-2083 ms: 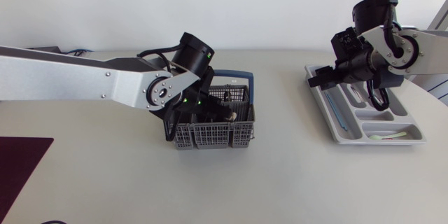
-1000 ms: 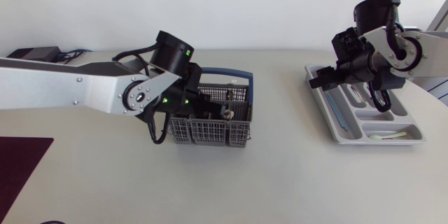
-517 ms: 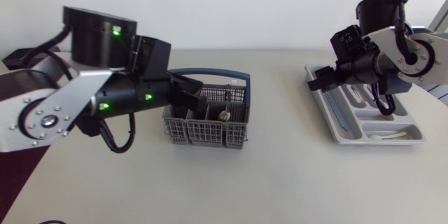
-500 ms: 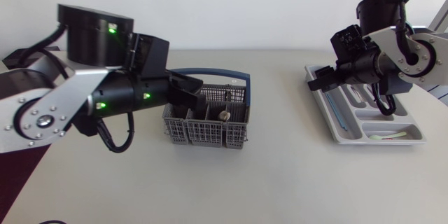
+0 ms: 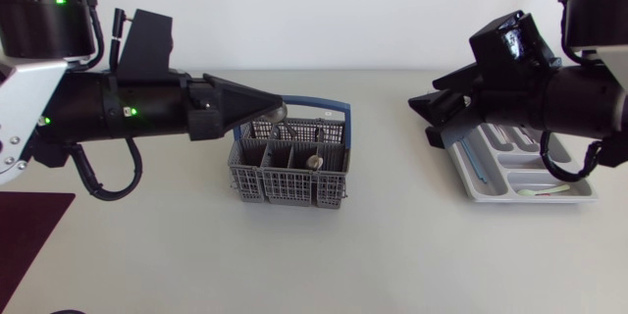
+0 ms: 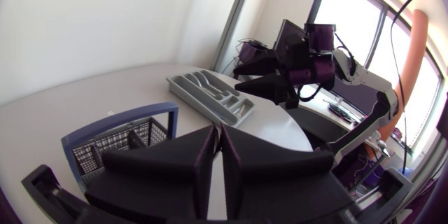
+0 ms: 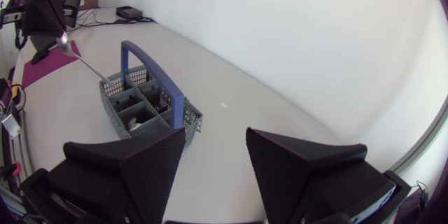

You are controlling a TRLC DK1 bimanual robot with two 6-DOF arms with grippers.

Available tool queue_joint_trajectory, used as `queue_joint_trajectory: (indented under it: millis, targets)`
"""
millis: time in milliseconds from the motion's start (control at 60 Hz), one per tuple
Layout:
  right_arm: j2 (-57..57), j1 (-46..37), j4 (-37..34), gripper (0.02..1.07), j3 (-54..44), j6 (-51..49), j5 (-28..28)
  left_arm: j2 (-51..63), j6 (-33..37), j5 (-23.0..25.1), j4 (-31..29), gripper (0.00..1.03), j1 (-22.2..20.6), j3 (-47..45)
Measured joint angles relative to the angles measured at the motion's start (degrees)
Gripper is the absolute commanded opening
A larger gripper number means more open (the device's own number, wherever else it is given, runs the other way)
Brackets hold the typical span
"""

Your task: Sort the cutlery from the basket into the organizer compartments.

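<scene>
Left fingers (image 5: 240, 104) pinch spoon (image 7: 82, 61) over basket (image 5: 290, 192).

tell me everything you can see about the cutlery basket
The basket is a rectangular grey plastic mesh crate, split into several compartments, with a blue handle standing up from it. It sits upright on the table between the two arms. A round-ended piece of cutlery shows in a middle compartment. The left claw holds a spoon slanting down towards one end of it; whether the spoon touches it cannot be told.
</scene>
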Motion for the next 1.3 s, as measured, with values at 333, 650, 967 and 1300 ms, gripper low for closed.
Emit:
queue_joint_trajectory:
  millis: [333, 650, 967, 1300]
  targets:
    - [-5.4, 1.9, -1.7, 0.66, -7.1, -4.8, -16.0, 8.2, 0.0, 15.1, -0.8, 0.03, -0.9, 2.1]
    - [-8.5, 7.2, -6.3, 0.66, -10.6, -9.9, -25.5, 13.5, 0.7, 22.1, -5.2, 0.03, -4.0, 7.1]
    - [-8.0, 11.5, -3.3, 0.52, -10.7, -11.6, -25.6, 15.7, 1.8, 23.2, -9.0, 0.03, -7.7, 9.3]
    - [-5.6, 13.4, -0.9, 0.17, -10.7, -11.6, -25.6, 15.7, 1.8, 23.5, -10.6, 0.03, -8.1, 10.5]
